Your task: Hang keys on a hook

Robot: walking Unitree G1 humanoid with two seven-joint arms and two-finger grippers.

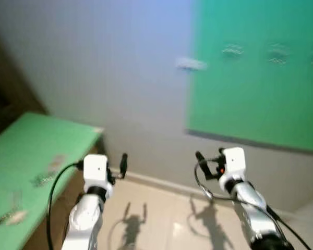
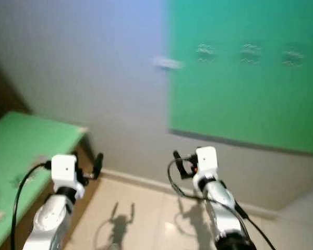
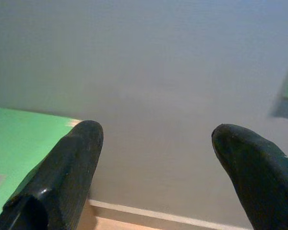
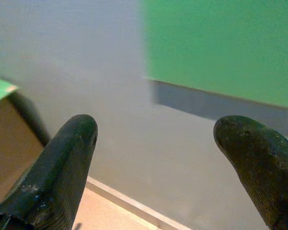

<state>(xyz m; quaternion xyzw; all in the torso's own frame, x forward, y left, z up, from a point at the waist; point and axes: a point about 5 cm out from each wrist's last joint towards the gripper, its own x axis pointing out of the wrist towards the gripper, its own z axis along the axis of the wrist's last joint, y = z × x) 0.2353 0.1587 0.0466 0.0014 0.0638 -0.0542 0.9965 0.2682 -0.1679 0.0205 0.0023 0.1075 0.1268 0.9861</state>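
A plain grey painted wall (image 1: 109, 67) carries a large flat green panel (image 1: 261, 94) on its right part. A green-topped wooden table (image 1: 36, 151) stands against the wall at the left, above a pale tiled floor (image 1: 167, 219) edged by a white skirting board (image 1: 161, 181).

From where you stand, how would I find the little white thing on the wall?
Look at the grey wall ahead, then find the big green board hanging on its right side. Just off the board's left edge, high up, sits the small white thing. It is blurred, but it is the one pale patch on bare grey.
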